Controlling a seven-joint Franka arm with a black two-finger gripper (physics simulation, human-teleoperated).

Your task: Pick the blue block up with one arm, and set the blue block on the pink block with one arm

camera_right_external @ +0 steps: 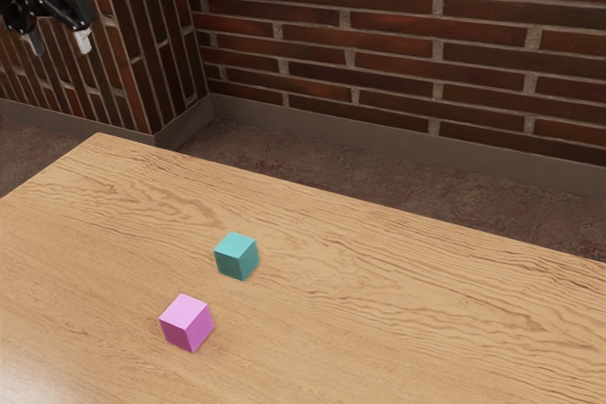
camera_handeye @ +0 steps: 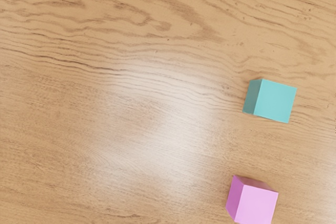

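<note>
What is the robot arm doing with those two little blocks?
Right now it isn't touching either one. The gripper hangs high up at the exterior view's upper left, open and empty. The blue block, which looks blue-green, and the pink block sit a little apart on the wooden table. The arm's job is to stack the blue block on the pink one, and it hasn't picked it up yet.

Behind my pincer stands a red brick wall with pale mortar, which turns a corner just beside it. A grey skirting board runs along its foot, above a brown floor. Well below the pincer lies a wooden table with strong grain and a soft sheen of light.
</note>
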